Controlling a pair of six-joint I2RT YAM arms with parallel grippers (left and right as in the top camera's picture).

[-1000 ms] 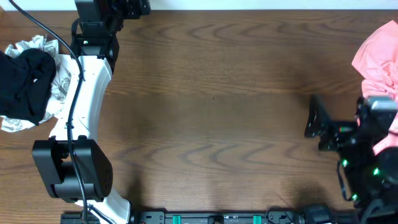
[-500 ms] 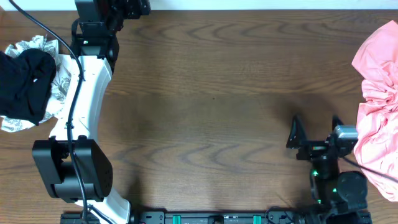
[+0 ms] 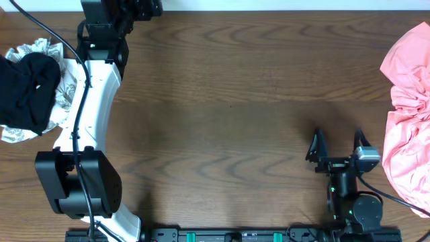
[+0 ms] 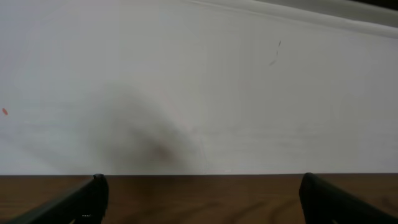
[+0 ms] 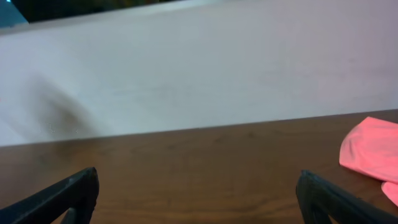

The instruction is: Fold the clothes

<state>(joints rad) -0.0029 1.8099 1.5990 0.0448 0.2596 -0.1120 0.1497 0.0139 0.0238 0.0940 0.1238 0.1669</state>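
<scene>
- The right gripper [image 3: 336, 142] has drawn back from the pink garment [image 3: 406, 101] since a second ago. It now sits just off the garment's lower left edge, fingers pointing toward the far wall.
- Its jaws stand spread wide, with nothing held between them.
- The pink garment lies crumpled and unfolded, running past the right edge of the overhead view; the right wrist camera catches one corner of it.
- The table [image 3: 228, 101] spreads left from the pink garment in dark brown wood grain.
- Far across from the pink garment, a black garment [image 3: 27, 91] lies heaped on a pale patterned cloth [image 3: 67, 91].
- The left gripper [image 4: 203, 186], also well away from the pink garment, is fully parted and holds nothing, facing a plain white wall [image 4: 199, 87].
</scene>
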